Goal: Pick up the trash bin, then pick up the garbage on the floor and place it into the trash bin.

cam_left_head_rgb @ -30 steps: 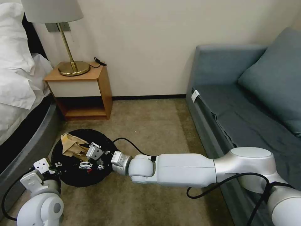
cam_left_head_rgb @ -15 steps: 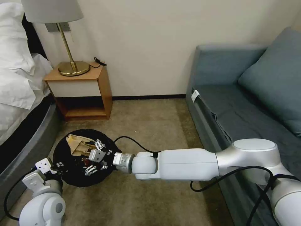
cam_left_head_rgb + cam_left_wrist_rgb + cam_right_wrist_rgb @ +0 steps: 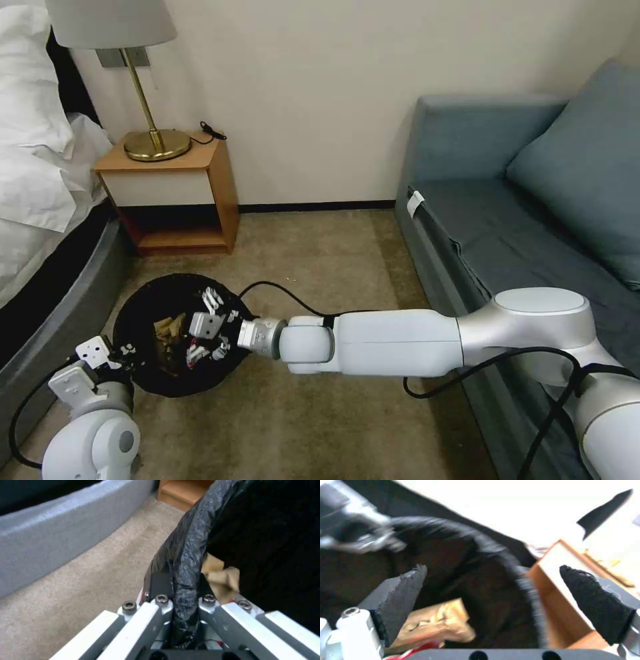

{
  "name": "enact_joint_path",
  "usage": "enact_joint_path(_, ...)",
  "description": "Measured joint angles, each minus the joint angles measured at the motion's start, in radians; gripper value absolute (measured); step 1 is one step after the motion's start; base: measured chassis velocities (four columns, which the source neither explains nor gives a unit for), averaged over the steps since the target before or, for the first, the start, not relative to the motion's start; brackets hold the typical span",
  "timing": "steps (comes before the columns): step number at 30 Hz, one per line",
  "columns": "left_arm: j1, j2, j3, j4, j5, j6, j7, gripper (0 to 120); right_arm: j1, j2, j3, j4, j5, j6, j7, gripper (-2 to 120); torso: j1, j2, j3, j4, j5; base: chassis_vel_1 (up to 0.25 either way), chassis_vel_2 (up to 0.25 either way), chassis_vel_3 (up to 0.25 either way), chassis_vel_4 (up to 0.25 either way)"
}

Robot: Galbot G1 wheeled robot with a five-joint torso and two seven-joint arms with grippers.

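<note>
The trash bin (image 3: 175, 381), lined with a black bag, is at the lower left beside the bed. My left gripper (image 3: 119, 351) is shut on its near rim; the left wrist view shows the crinkly bag rim (image 3: 188, 562) pinched between the fingers (image 3: 156, 583). My right gripper (image 3: 198, 327) hovers over the bin's mouth, open and holding nothing. Garbage lies inside the bin: crumpled tan paper (image 3: 167, 329) (image 3: 222, 579), a brown-gold snack wrapper (image 3: 436, 622) and a red-white wrapper (image 3: 193, 354). In the right wrist view the open fingers (image 3: 405, 590) frame the bin's interior.
A wooden nightstand (image 3: 175, 193) with a brass lamp (image 3: 150, 143) stands against the wall behind the bin. The bed (image 3: 47, 200) runs along the left and a blue sofa (image 3: 527, 213) along the right. Bare carpet (image 3: 327, 260) lies between them.
The crumpled tan paper has dropped from the bin's mouth down inside it. My right gripper has shifted slightly towards the bin's right side. The left gripper keeps its hold on the rim.
</note>
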Motion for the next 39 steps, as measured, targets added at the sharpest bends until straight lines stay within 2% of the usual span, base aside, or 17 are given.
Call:
enact_joint_path(6,-0.002,0.003,-0.002,0.009,-0.085,0.012,-0.040,3,-0.002,-0.029,0.065,0.022,-0.001,-0.008,0.014,100,0.000,0.000,0.000,-0.0001,0.0000,0.000,0.000,0.000,0.000)
enact_joint_path(10,-0.004,0.006,-0.006,0.035,-0.220,0.032,-0.102,3,-0.016,-0.076,0.127,0.051,-0.006,-0.009,0.020,100,0.000,0.000,0.000,-0.0001,0.0000,0.000,0.000,0.000,0.000)
enact_joint_path(11,-0.004,0.006,-0.006,0.035,-0.220,0.032,-0.102,3,-0.016,-0.076,0.127,0.051,-0.006,-0.009,0.020,100,0.000,0.000,0.000,-0.0001,0.0000,0.000,0.000,0.000,0.000)
enact_joint_path(15,-0.007,0.013,-0.013,0.075,-0.324,0.046,-0.152,3,-0.033,-0.139,0.164,0.079,-0.016,-0.007,0.021,100,0.000,0.000,0.000,-0.0002,0.0001,0.000,0.000,0.000,0.000)
enact_joint_path(23,-0.019,0.019,-0.015,0.149,-0.452,0.071,-0.200,3,-0.066,-0.237,0.225,0.105,-0.025,0.002,0.021,100,0.000,0.000,0.000,-0.0003,0.0000,0.000,0.000,0.000,0.000)
enact_joint_path(28,-0.028,0.021,-0.014,0.188,-0.461,0.071,-0.205,3,-0.087,-0.276,0.259,0.119,-0.032,0.007,0.018,100,0.000,0.000,0.000,-0.0001,0.0009,0.000,0.000,0.000,0.000)
enact_joint_path(32,-0.029,0.022,-0.012,0.193,-0.453,0.069,-0.197,3,-0.107,-0.300,0.290,0.128,-0.037,0.008,0.018,100,0.000,0.000,0.000,0.0000,0.0009,0.000,0.000,0.000,0.000)
enact_joint_path(33,-0.026,0.022,-0.011,0.192,-0.442,0.067,-0.184,3,-0.115,-0.307,0.302,0.131,-0.038,0.009,0.017,100,0.000,0.000,0.000,-0.0001,0.0006,0.000,0.000,0.000,0.000)
enact_joint_path(35,-0.018,0.021,-0.009,0.188,-0.403,0.055,-0.139,11,-0.128,-0.322,0.324,0.138,-0.041,0.009,0.017,100,0.000,0.000,0.000,-0.0001,-0.0005,0.000,0.000,0.000,0.000)
enact_joint_path(36,-0.018,0.021,-0.009,0.188,-0.403,0.055,-0.139,11,-0.128,-0.322,0.324,0.138,-0.041,0.009,0.017,100,0.000,0.000,0.000,-0.0001,-0.0005,0.000,0.000,0.000,0.000)
enact_joint_path(39,-0.002,0.021,-0.009,0.175,-0.317,0.027,-0.055,25,-0.156,-0.345,0.360,0.156,-0.045,0.009,0.017,100,0.000,0.000,0.000,-0.0002,-0.0003,0.000,0.000,0.000,0.000)
